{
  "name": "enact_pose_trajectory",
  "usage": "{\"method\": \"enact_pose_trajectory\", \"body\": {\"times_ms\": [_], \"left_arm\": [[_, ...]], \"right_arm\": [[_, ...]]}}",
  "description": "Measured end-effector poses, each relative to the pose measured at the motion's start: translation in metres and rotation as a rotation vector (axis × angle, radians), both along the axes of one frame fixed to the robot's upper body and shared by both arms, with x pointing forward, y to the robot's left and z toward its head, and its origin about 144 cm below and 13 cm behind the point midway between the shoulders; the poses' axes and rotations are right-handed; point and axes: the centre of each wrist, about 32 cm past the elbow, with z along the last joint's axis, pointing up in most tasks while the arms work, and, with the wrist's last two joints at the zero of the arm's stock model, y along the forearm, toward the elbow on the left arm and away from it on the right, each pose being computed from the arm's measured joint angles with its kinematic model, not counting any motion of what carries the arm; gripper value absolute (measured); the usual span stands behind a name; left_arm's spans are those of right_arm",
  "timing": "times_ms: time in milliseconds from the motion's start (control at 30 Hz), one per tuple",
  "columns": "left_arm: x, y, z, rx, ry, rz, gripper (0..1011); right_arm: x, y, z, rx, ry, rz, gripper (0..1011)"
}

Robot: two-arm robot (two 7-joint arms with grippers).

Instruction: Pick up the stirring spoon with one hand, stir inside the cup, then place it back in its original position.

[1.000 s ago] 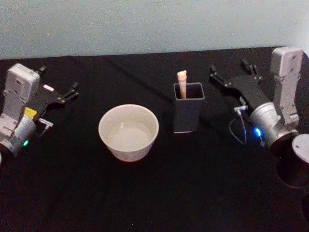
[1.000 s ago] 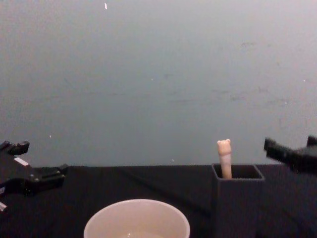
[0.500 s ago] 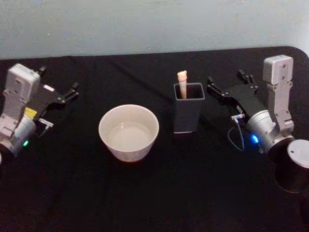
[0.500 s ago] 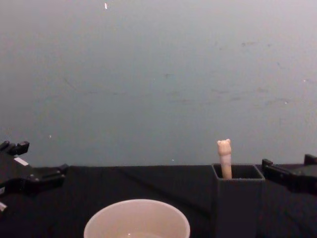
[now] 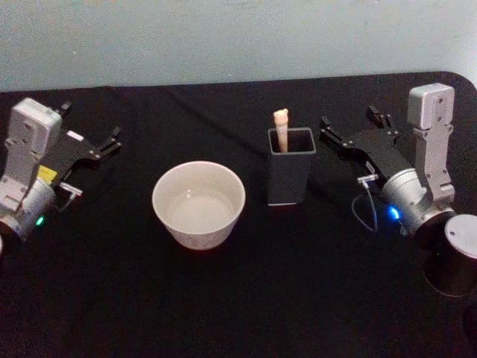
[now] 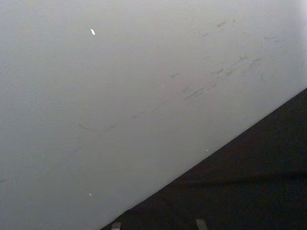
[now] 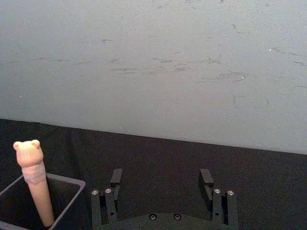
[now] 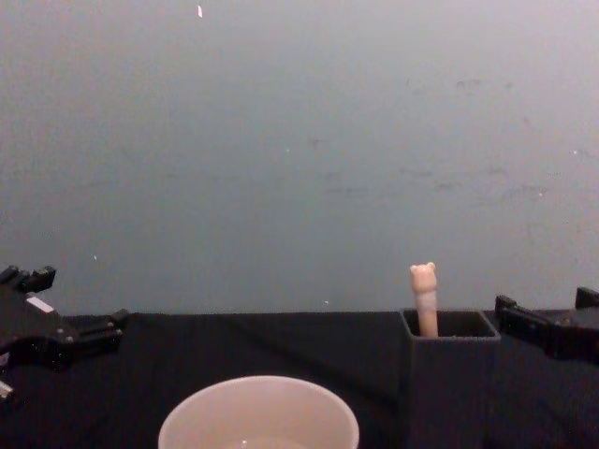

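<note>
The stirring spoon (image 5: 281, 127) stands upright in the dark grey square holder (image 5: 290, 175), its beige bear-head handle poking above the rim. The wide cream cup (image 5: 198, 203) sits to the holder's left. My right gripper (image 5: 349, 119) hovers open just right of the holder, apart from it and holding nothing. In the right wrist view its fingers (image 7: 116, 177) point past the holder (image 7: 72, 184), with the spoon (image 7: 31, 172) off to one side. The chest view shows the spoon (image 8: 424, 295), the holder (image 8: 449, 383) and the cup (image 8: 258, 416). My left gripper (image 5: 89, 121) rests open at the far left.
A black cloth (image 5: 246, 298) covers the table, which ends at a pale wall (image 5: 223, 37) behind. A dark cylinder with a pale top (image 5: 455, 257) at the right edge is part of the right arm. Bare cloth lies in front of the cup and holder.
The right gripper has come down, then nearly stopped. The spoon, cup and holder have not moved. The left arm is almost unchanged.
</note>
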Motion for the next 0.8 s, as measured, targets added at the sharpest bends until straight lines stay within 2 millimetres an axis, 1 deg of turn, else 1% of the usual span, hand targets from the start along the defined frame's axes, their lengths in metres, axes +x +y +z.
{"method": "enact_pose_trajectory", "body": {"times_ms": [800], "left_arm": [[0.0, 0.0, 0.0, 0.0, 0.0, 0.0, 1001]], "right_arm": [[0.0, 0.0001, 0.0007, 0.003, -0.002, 0.001, 1000]]}}
